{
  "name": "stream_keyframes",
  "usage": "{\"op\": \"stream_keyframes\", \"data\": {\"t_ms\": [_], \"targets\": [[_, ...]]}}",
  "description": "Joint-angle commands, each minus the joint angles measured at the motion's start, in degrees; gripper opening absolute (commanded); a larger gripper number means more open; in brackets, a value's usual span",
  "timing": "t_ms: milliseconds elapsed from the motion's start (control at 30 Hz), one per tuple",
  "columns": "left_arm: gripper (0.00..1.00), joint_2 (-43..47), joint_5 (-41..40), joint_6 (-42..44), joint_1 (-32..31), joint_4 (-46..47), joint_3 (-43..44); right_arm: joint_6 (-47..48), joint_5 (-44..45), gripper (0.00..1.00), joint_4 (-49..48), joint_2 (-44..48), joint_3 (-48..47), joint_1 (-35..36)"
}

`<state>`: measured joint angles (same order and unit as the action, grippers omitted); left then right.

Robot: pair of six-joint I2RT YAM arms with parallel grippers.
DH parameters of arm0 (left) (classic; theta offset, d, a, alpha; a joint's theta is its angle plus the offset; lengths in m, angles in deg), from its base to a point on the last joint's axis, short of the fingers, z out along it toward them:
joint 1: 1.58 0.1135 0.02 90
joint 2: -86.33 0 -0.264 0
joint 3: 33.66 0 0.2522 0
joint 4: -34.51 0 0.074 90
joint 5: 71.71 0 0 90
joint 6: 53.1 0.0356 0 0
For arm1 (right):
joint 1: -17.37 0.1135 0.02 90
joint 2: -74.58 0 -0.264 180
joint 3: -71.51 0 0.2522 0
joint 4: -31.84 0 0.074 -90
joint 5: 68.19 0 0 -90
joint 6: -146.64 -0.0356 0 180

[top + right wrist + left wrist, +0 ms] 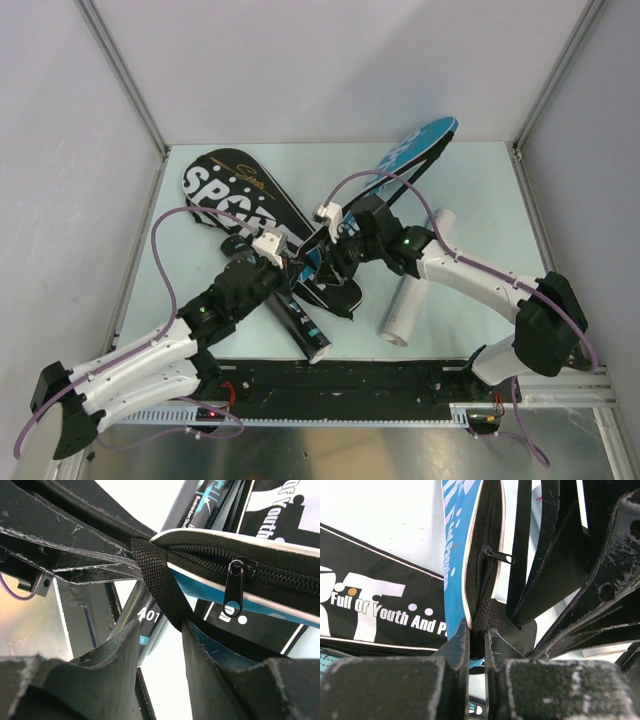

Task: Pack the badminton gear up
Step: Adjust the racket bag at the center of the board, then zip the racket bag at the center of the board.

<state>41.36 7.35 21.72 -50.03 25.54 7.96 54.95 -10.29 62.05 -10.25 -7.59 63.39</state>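
Left claw: the left gripper is clamped on the black webbing strap at the zipper end of the blue cover; its fingers sit almost together, with only the webbing between them.
Right claw: the right gripper has its jaws apart around the same strap, which runs down between the fingers. The strap lies against the right-hand finger, and a gap shows on the other side.
Claws to each other: they meet tip to tip over the middle of the table, each one's fingers filling the upper part of the other's wrist view.
Zipper pull: the zipper pull hangs just past the right claw's tips, a little way along the zipper from the strap.
Blue cover's reach: from the claws it stretches away to the far right corner.
Black "SPORT" cover: the black cover lies flat, beyond and to the left of the left claw, partly under the blue cover; its print reads "Full Of Youth And P…".
Black tube: the black tube lies below the claws, slanting towards the arms' bases.
White tube: the white tube lies under the right arm, to the right of the black tube and apart from it.
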Motion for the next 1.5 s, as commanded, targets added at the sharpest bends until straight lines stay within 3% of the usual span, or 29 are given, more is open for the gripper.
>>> {"op": "stream_keyframes", "data": {"t_ms": [0,333,633,933,1333,1433,1467], "targets": [[0.00,0.7,-1.2,-1.9,0.7,5.6,0.9,-2.0,1.6,0.45,-0.4,1.7,1.7,0.1],[0.00,1.9,-0.9,-1.5,0.7,5.7,-0.1,-12.7,7.9,0.58,-7.0,11.5,1.9,-4.0],[0.00,1.4,0.4,-1.3,0.7,5.7,0.5,-15.4,7.0,0.59,-10.3,7.8,1.4,-7.4],[0.00,1.1,0.5,-1.4,0.7,5.8,0.6,-21.0,3.2,0.57,-15.6,2.7,1.4,-7.0],[0.00,0.6,0.8,-1.3,0.7,6.1,0.9,-26.5,5.7,0.52,-17.7,0.3,1.4,-4.2],[0.00,0.5,1.0,-1.2,0.7,6.1,1.0,-26.6,6.6,0.47,-17.8,0.6,1.4,-3.5],[0.00,0.5,1.0,-1.2,0.7,6.2,1.0,-26.4,6.8,0.41,-17.8,0.6,1.4,-3.4]]}}
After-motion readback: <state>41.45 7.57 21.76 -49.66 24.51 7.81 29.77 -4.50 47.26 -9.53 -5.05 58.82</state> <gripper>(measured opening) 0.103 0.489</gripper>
